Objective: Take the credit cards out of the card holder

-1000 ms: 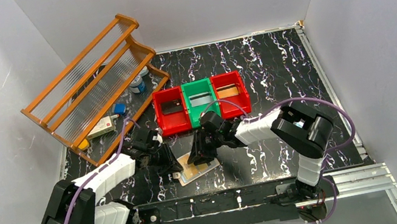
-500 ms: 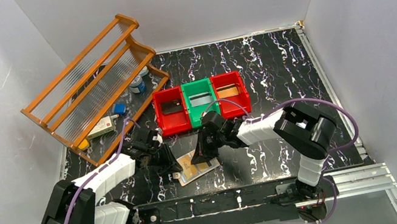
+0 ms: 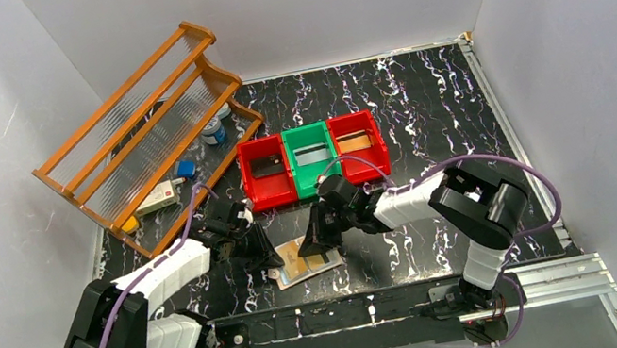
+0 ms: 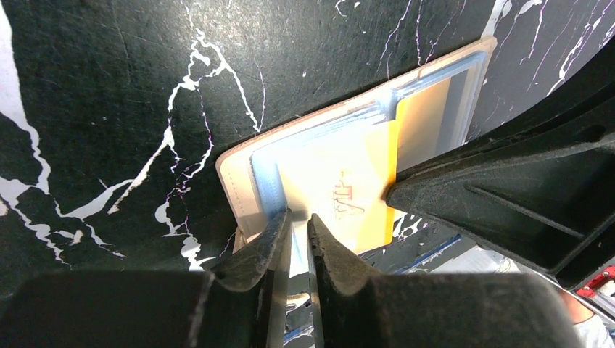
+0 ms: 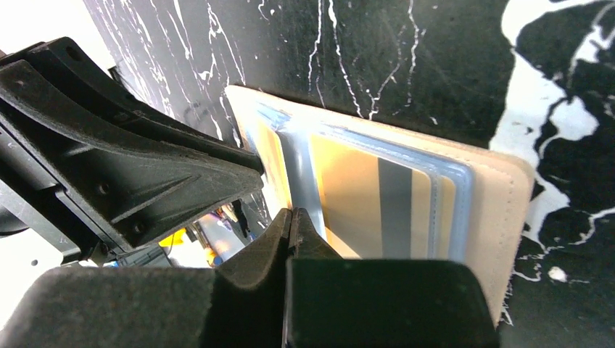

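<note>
The tan card holder (image 3: 310,268) lies open near the table's front edge, between my two grippers. Its pale blue sleeves hold an orange-gold credit card (image 4: 341,188) with red lettering; another, with a dark stripe, shows in the right wrist view (image 5: 348,196). My left gripper (image 3: 268,260) is closed to a narrow gap on the card holder's (image 4: 239,174) near edge, a pale strip between its tips (image 4: 299,220). My right gripper (image 3: 318,251) is shut, its tips (image 5: 293,216) together at a blue sleeve edge of the card holder (image 5: 500,196). Nothing shows between them.
Three bins stand behind: a red bin (image 3: 248,177) with a dark card (image 3: 265,166), a green bin (image 3: 306,129) with a silvery card (image 3: 313,155), a red bin (image 3: 382,153) with an orange card (image 3: 356,142). A wooden rack (image 3: 134,128) with small items stands back left.
My right gripper has shifted slightly right over the holder, and an orange-gold leaf now shows between the grippers. The left arm has barely moved.
</note>
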`<state>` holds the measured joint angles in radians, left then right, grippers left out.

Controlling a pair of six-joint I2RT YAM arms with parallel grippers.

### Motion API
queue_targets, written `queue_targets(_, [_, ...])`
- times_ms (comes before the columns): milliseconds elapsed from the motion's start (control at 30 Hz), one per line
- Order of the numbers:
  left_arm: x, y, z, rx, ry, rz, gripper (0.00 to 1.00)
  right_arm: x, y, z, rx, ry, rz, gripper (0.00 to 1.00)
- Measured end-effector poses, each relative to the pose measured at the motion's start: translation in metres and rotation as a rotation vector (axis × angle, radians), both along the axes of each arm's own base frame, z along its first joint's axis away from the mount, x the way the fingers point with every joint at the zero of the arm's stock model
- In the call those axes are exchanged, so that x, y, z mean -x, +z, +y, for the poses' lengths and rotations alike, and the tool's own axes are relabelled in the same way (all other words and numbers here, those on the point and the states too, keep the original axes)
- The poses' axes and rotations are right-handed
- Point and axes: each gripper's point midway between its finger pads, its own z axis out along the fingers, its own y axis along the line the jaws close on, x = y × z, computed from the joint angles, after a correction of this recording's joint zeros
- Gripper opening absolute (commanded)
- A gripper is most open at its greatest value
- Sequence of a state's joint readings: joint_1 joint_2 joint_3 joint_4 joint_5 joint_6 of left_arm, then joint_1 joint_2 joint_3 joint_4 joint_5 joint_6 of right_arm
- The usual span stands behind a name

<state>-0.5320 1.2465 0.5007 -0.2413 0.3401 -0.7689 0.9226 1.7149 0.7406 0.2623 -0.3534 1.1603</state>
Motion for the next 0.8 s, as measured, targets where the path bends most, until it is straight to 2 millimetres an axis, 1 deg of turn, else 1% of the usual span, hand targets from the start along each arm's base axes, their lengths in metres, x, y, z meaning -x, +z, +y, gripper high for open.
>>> queue_targets(167, [0.0004, -0.0003, 0.0004, -0.002, -0.002, 0.000, 0.14, 0.0012, -0.0029, -0.0040, -0.007, -0.011, 0.017, 0.08])
queue_targets(400, [0.0003, -0.0002, 0.0003, -0.002, -0.002, 0.000, 0.14, -0.0003, 0.0020, -0.0048, -0.018, -0.016, 0.011, 0.09])
queue_targets(567, [0.0003, -0.0002, 0.0005, -0.002, -0.002, -0.001, 0.15, -0.0008, 0.0033, -0.0062, -0.017, -0.022, 0.005, 0.12])
queue_targets(700, [0.0003, 0.0009, 0.0015, -0.006, 0.000, -0.005, 0.20, -0.0004, 0.0035, -0.0064, -0.018, -0.021, 0.006, 0.13])
queue_targets(733, [0.0008, 0.0013, 0.0023, -0.009, 0.000, -0.006, 0.23, -0.0002, 0.0039, -0.0063, -0.020, -0.020, 0.007, 0.13])
queue_targets(800, [0.0024, 0.0035, 0.0036, -0.011, -0.001, -0.007, 0.32, -0.0002, 0.0035, -0.0064, -0.021, -0.020, 0.011, 0.14])
